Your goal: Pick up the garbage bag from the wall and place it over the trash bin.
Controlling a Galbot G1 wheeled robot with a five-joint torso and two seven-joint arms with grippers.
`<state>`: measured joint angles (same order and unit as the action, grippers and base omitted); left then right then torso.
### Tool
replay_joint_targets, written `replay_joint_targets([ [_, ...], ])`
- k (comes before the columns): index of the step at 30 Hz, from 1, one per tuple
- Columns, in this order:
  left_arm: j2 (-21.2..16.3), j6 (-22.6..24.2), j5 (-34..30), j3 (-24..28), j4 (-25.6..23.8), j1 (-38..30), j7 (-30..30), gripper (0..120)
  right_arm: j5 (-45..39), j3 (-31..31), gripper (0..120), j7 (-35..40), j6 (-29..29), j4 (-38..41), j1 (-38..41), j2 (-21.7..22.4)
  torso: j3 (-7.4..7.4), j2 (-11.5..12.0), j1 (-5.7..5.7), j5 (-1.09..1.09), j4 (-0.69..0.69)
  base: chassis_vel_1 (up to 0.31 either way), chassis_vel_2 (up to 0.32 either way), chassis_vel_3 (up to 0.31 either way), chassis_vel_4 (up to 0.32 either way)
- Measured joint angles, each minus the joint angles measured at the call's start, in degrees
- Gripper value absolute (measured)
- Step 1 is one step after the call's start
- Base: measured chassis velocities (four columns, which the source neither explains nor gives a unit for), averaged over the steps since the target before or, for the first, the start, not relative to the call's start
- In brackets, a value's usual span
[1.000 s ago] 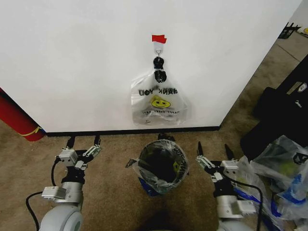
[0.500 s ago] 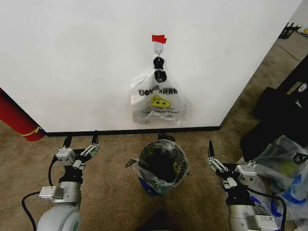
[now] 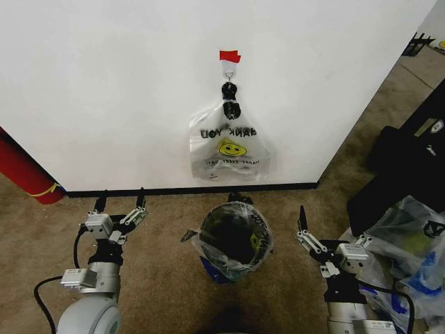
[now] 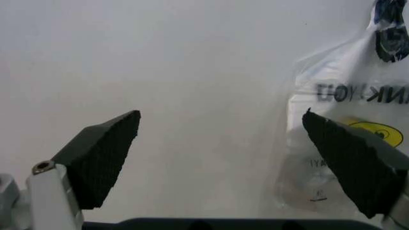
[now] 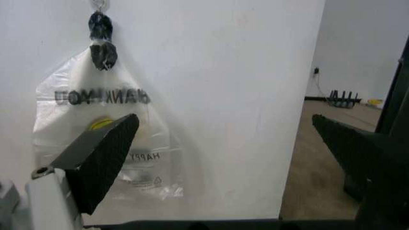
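The garbage bag [image 3: 261,229], thin and translucent with a blue patch low at its front, is draped over the rim of the round black trash bin [image 3: 233,243] on the carpet below the wall [image 3: 104,83]. On the wall's metal hook [image 3: 228,72], under a red tape strip [image 3: 229,56], hangs a white smiley-face bag [image 3: 229,146]. My left gripper [image 3: 122,198] is open, left of the bin, and faces the wall [image 4: 191,72] with the smiley-face bag [image 4: 345,110] to one side. My right gripper [image 3: 327,229] is open, right of the bin. Between its fingers I see mostly bare white wall.
A red cylinder [image 3: 24,174] leans at the far left by the black baseboard [image 3: 188,189]. Bulky clear sacks [image 3: 410,243] with green and blue inside lie close to my right arm. Behind them stands a black object [image 3: 410,160]. Bare carpet surrounds the bin.
My right gripper has moved right, away from the bin, and turned. The left gripper shifted slightly and came back. Both bags and the bin have stayed put.
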<state>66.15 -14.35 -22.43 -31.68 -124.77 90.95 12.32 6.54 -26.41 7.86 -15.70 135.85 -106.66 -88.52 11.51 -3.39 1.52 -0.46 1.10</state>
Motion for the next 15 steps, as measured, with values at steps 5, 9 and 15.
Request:
replay_joint_targets([
  [5, 0.14, -0.14, 0.05, -0.01, 0.31, 0.15, 0.00, 100, 0.39, 0.12, 100, 0.13, -0.05, -0.26, 0.27, -0.16, 0.00, 0.00, 0.00, 0.00, 0.00, 0.000, 0.000, 0.000, 0.000],
  [9, 0.15, -0.66, 0.00, 0.22, 0.84, 0.35, -0.05, 100, 0.69, 0.26, 100, 0.20, -0.08, -0.40, 0.38, -0.66, 0.00, 0.00, 0.00, 0.00, 0.00, 0.000, 0.000, 0.000, 0.000],
  [15, 0.06, -0.99, -0.35, 0.46, 1.56, -0.40, -0.05, 100, 0.63, -0.02, 100, 0.76, -0.55, -0.43, 0.25, -1.60, 0.00, 0.00, 0.00, 0.00, 0.00, 0.000, 0.000, 0.000, 0.000],
])
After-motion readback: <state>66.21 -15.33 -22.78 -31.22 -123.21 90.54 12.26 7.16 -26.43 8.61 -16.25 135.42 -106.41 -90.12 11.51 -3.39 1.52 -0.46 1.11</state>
